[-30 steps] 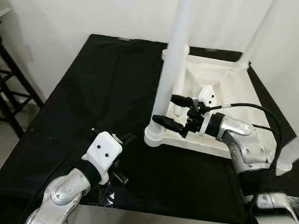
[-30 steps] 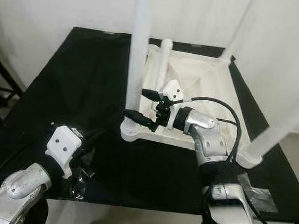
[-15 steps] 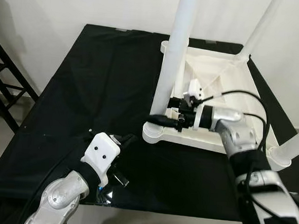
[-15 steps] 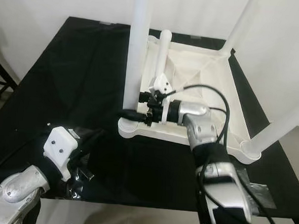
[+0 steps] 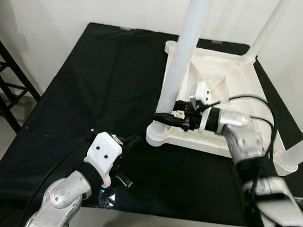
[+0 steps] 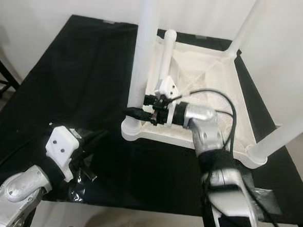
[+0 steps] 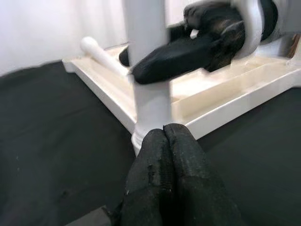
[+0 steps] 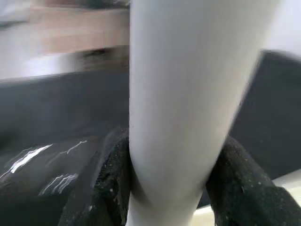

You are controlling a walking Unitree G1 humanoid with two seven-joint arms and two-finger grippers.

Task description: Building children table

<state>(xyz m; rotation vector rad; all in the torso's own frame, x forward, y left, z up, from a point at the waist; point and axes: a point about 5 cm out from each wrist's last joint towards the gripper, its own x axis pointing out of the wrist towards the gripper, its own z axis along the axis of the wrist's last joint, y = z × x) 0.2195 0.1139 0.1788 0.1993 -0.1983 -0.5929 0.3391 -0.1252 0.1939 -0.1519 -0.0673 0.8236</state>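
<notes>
Two arms in frame, one working. Largest thing first: black cloth-covered work surface (image 5: 106, 90) against a pale wall, with a dark wooden rack (image 5: 3, 91) off its left side.

On the right half of the cloth sits the white children's table (image 5: 230, 87), flipped upside down, ribbed underside facing up. Legs stick up from its corners: the near-left leg (image 5: 180, 58) stands in its round corner socket, another leg (image 5: 267, 28) rises at the far-right corner, a third (image 5: 299, 153) at the near-right corner. A loose white leg lies across the frame near the far-left corner.

Right arm reaches in from the right across the tabletop frame. Right gripper (image 5: 168, 114) is clamped on the near-left leg low down, just above the socket, one black finger on each side of the tube. Right wrist view confirms it: leg (image 8: 183, 94) fills the gap, both fingers (image 8: 110, 183) pressed against it.

Left arm is bent in low at the near-left, over the cloth, apart from the table. Left gripper (image 7: 164, 174) has its fingers pressed together, nothing between them, aimed toward the same corner socket. In its wrist view the leg base and the right gripper's finger sit just ahead.

Small stuff: a shiny dark scrap, maybe plastic film (image 5: 108, 196), on the cloth by the left wrist near the front edge.
</notes>
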